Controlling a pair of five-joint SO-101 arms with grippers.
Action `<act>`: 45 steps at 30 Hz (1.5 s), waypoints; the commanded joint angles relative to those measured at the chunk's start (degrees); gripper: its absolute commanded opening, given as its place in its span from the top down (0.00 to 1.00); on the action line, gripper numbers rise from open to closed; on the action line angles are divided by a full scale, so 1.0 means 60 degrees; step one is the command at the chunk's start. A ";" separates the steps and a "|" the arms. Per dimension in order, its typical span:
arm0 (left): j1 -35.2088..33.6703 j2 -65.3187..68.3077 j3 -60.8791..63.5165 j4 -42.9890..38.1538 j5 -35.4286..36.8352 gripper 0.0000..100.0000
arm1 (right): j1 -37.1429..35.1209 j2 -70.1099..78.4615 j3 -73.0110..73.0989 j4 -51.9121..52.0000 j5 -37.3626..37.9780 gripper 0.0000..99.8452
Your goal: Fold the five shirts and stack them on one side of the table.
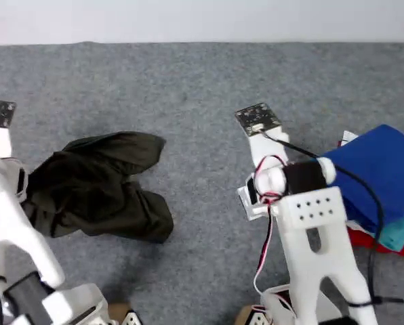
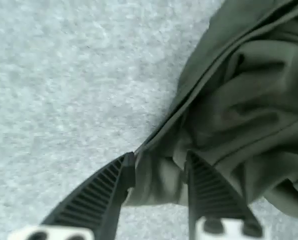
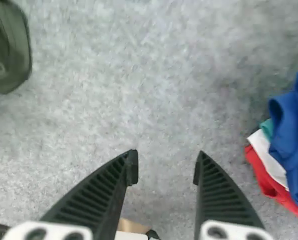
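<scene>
A dark green shirt [image 1: 100, 183] lies crumpled at the left of the high view, on the grey worktop [image 1: 188, 88]. It is not yet folded. The left tool [image 2: 159, 162] is above the shirt's left part, its jaws parted with no cloth between them. I would say it is on its way to another part of the shirt, and the jaws do not look clamped yet. The right tool [image 3: 165, 160] hangs over bare worktop near mid-frame with its jaws wide and nothing between them, probably waiting to take the shirt's other side. At the right edge sits the stack [image 1: 385, 203]: a blue shirt [image 1: 378, 169] on top, with teal, white and red layers peeking out beneath. It is kept well apart from the green one, which leaves the middle free for folding.
</scene>
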 commanded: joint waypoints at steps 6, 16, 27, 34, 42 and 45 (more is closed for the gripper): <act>0.1538 -0.1875 -0.1531 0.0718 0.0645 0.83 | -0.0139 0.0652 -0.0059 -0.0022 -0.0205 0.80; 0.5363 0.1656 -0.2527 0.0000 0.1582 0.83 | -0.0095 0.0681 -0.0015 -0.0007 -0.0147 0.80; 0.7004 0.7341 -0.7275 0.0542 0.1582 0.83 | -0.0095 0.0681 -0.0015 -0.0022 -0.0147 0.80; 0.7399 1.0315 -1.1172 0.2447 0.1626 0.83 | -0.0095 0.0681 -0.0015 -0.0007 -0.0147 0.80; 0.7516 1.3158 -1.5436 0.4440 0.2007 0.86 | -0.0095 0.0681 -0.0015 -0.0022 -0.0147 0.80; 0.7502 1.3612 -1.6579 0.4703 0.1993 0.99 | -0.0125 0.0623 -0.0015 -0.0022 -0.0147 0.80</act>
